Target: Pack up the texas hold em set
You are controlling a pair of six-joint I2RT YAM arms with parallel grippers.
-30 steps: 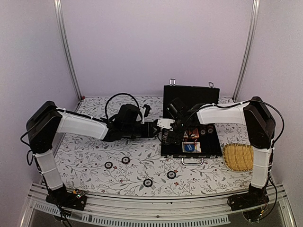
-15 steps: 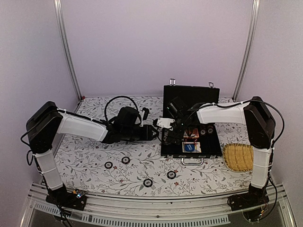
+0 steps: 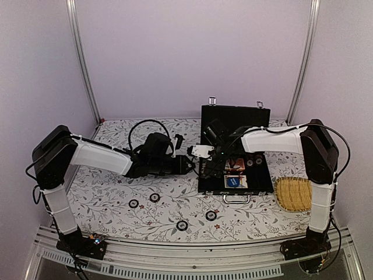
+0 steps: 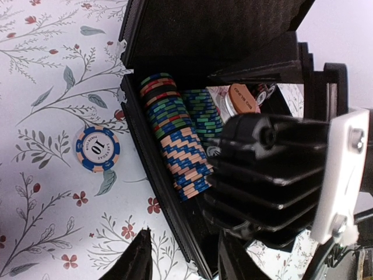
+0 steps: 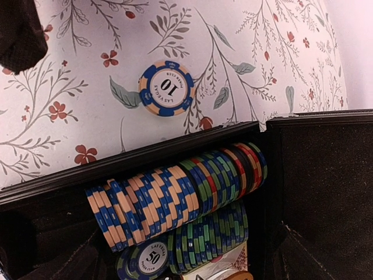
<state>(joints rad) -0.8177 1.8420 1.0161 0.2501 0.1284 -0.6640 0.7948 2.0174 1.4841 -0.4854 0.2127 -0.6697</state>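
Note:
The black briefcase [image 3: 265, 178] lies open with its lid upright. It holds rows of striped poker chips [image 4: 175, 140], also in the right wrist view [image 5: 175, 192], plus an orange disc [image 4: 242, 99] and the red-pink card deck [image 3: 236, 166]. A blue "10" chip [image 4: 97, 149] lies on the cloth beside the case's left wall and shows in the right wrist view [image 5: 167, 88]. My left gripper [image 4: 183, 262] is open and empty, its fingers either side of that wall. My right gripper [image 5: 186, 268] is open and empty just above the chip rows. Both meet at the case's left side [image 3: 201, 158].
Several loose chips lie on the flowered cloth near the front: [image 3: 133, 203], [image 3: 154, 198], [image 3: 182, 225], [image 3: 211, 216]. A yellow woven tray [image 3: 293, 193] sits right of the case. The silver handle [image 3: 236, 199] faces the front edge.
My left gripper has moved a little toward the front, still beside the case. My right gripper has stayed over the chip rows, hardly moving.

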